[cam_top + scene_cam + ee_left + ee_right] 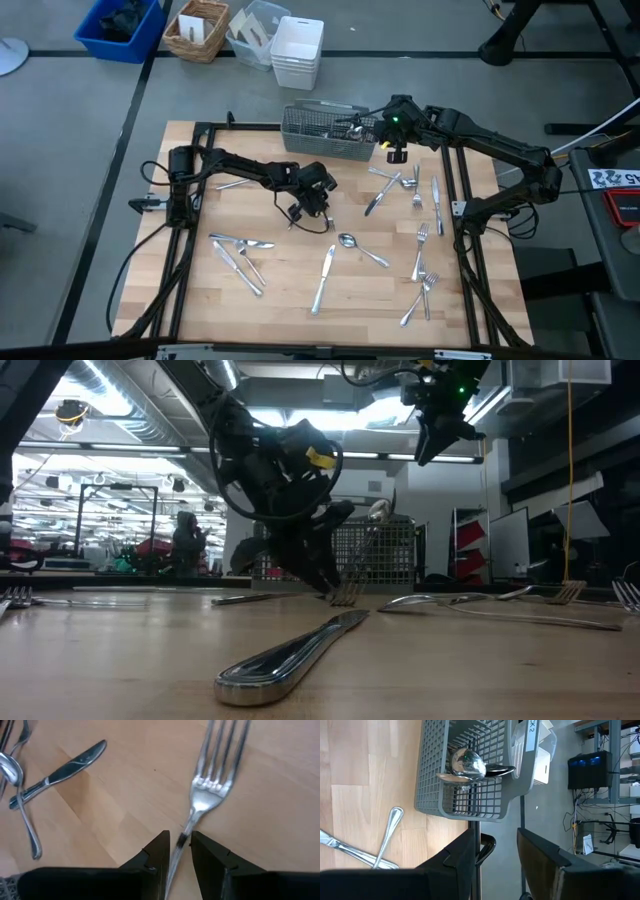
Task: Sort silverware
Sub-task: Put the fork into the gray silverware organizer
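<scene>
1. wooden table [290, 300] carries the scattered silverware; from above, forks, spoons and knives lie across its front and right parts, and a grey mesh caddy [325, 132] stands at the far edge.
2. the high view places the left gripper [310, 207] near the middle of the table, low over the wood, but the fingers are too small there to read.
3. the left wrist view shows what the high view does not: the two dark fingers [155, 857] stand on both sides of the thin handle of a fork [212, 785], very near to it or touching; i cannot tell if they already press it. a knife [65, 767] and a spoon [17, 795] lie crossed beside.
4. the low view shows this fork [350, 585] tilted, tines on the table and handle raised toward the gripper.
5. the right gripper [396, 150] hangs just beside the right end of the caddy, above the table edge.
6. the right wrist view shows its fingers [465, 852] apart with nothing between them, and spoons [465, 765] lying inside the caddy, which the high view hardly shows.
</scene>
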`<state>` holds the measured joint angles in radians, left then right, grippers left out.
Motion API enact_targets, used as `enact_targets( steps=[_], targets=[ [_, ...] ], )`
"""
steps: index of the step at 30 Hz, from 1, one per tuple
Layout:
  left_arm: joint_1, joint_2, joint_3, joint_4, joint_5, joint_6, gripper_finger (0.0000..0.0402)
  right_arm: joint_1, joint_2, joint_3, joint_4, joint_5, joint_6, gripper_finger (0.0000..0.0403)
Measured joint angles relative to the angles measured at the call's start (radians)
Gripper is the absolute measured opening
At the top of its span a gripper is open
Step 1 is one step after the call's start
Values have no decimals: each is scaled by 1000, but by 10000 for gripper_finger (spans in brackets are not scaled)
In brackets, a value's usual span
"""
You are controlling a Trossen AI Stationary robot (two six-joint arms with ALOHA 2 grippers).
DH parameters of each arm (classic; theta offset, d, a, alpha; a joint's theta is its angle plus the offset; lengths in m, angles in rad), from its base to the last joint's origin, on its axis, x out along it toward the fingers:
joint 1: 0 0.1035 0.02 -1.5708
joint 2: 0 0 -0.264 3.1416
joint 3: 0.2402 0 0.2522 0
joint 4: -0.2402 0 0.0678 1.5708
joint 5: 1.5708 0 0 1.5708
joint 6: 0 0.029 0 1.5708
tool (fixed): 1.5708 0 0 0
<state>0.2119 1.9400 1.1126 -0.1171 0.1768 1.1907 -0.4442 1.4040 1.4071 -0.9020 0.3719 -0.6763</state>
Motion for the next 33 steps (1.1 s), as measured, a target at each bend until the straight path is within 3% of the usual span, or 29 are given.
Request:
enact_targets(
  steps=[14, 23, 33],
  targets=[
    [1, 36, 2, 9, 3, 77, 72, 0, 0, 0, -9, -37, 3, 150],
    [2, 34, 5, -42, 3, 13, 71, 0, 0, 0, -14, -77, 12, 150],
    [-3, 30, 3, -125, 1, -63, 10, 0, 0, 0, -17, -77, 25, 150]
  ],
)
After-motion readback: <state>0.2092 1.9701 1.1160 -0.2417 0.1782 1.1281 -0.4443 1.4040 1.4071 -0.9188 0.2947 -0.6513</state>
